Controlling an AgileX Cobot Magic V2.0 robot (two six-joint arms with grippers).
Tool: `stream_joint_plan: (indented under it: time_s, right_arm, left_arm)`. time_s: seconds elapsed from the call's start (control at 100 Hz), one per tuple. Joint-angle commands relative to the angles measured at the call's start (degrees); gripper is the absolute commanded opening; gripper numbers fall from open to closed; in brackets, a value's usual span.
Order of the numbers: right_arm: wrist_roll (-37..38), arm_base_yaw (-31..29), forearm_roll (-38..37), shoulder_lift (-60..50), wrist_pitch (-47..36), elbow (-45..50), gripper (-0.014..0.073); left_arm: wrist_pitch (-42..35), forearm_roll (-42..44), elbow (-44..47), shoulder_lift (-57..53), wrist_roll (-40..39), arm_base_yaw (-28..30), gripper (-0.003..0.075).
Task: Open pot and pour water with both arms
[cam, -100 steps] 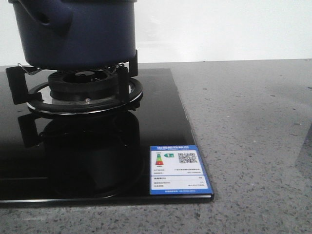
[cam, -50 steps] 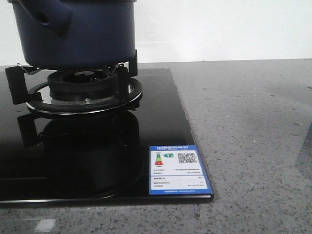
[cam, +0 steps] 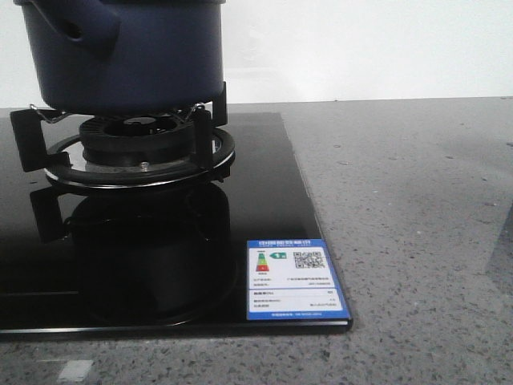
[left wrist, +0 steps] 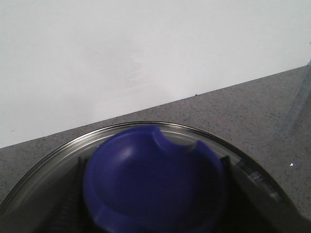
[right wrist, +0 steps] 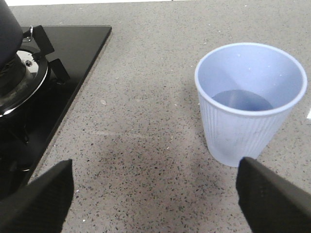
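Front view: the pot (cam: pixel 120 52), dark navy, sits on the burner grate (cam: pixel 120 144) of a black glass hob (cam: pixel 264 200) set on a grey speckled bench (cam: pixel 417 224); an energy label (cam: pixel 295 279) marks the hob's near corner. Left wrist view: a blue knob (left wrist: pixel 153 182) on a glass lid (left wrist: pixel 43 165) fills the view; whether the left fingers are open or closed cannot be told. Right wrist view: right fingers (right wrist: pixel 34 196) spread wide, empty, above the bench just beside a light-blue ribbed cup (right wrist: pixel 248 102)

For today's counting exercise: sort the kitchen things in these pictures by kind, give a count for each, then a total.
Pots: 1, the pot
Lids: 1, the glass lid with blue knob
Cups: 1, the light-blue cup
Gas stoves: 1, the black stove
Total: 4
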Motion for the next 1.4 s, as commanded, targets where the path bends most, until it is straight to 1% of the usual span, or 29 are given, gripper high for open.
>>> stream_joint_plan:
  time_s: [0.0,0.22,0.51,0.72,0.91,0.98,1.03,1.17,1.39]
  right_arm:
    - [-0.7,0.2,-0.2,0.7,-3.6,-2.0,0.0591]
    - [-0.7,0.2,-0.3,0.7,-3.6,-2.0,0.0591]
    - [-0.7,0.2,-1.6,0.7,-3.8,-2.0,0.0591]
    - [-0.7,-0.6,-5.4,0.7,-3.8,-2.0,0.0591]
    - [-0.7,-4.7,-6.9,0.9,-3.8,-2.0,0.0591]
    - [-0.7,-6.1,-7.2,1.0,-4.1,-1.5,0.0591]
    - [-0.7,-6.5,-7.2,1.0,-5.6,-0.4,0.0591]
    - [-0.7,-6.6,-5.5,1.0,-13.6,4.5,0.0591]
    - [-0.7,-6.6,-5.1,1.5,-27.3,12.6,0.0591]
  left_arm:
    - [-4.5,0.0,-2.1,-1.6,0.1,-0.5,0.0356]
    - [-4.5,0.0,-2.1,-2.5,0.1,-0.5,0.0356]
    - [-4.5,0.0,-2.1,-7.7,0.1,0.3,0.0357]
    - [-3.1,0.0,-2.1,-11.7,0.1,5.1,0.0358]
    - [0.0,0.0,-2.1,-14.9,0.1,11.2,0.0358]
    - [0.0,0.0,-2.1,-15.7,0.1,13.3,0.0358]
    - [0.0,0.0,-2.1,-16.6,0.1,14.6,0.0358]
    - [0.0,0.0,-2.1,-18.1,0.1,16.6,0.0358]
    - [0.0,0.0,-2.1,-18.4,0.1,16.7,0.0358]
